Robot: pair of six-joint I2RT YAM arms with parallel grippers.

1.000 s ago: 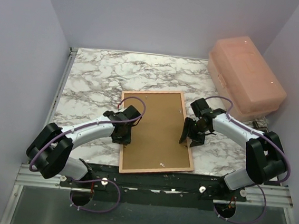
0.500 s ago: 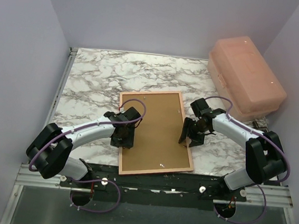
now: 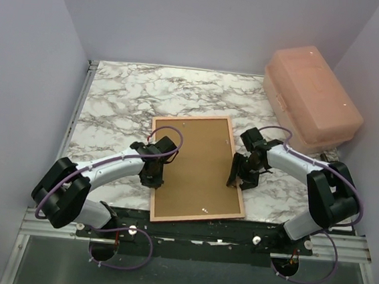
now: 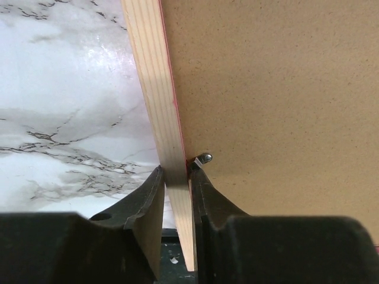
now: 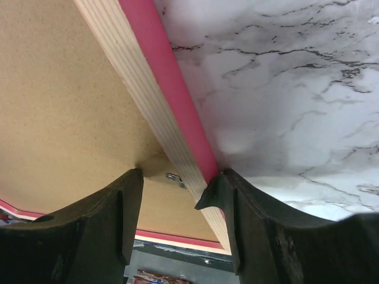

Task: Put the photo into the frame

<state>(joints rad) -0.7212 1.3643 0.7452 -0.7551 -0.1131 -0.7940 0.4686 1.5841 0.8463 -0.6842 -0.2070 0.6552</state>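
Left gripper tight on frame [image 4: 154,89] rail, right gripper straddling the other (back up)

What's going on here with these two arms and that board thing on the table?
The frame lies back-up on the marble table with a brown backing board in it. The left arm has its jaws closed on the frame's left rail. The right arm has its jaws straddling the right rail, though whether they grip is unclear. The photo isn't in view.
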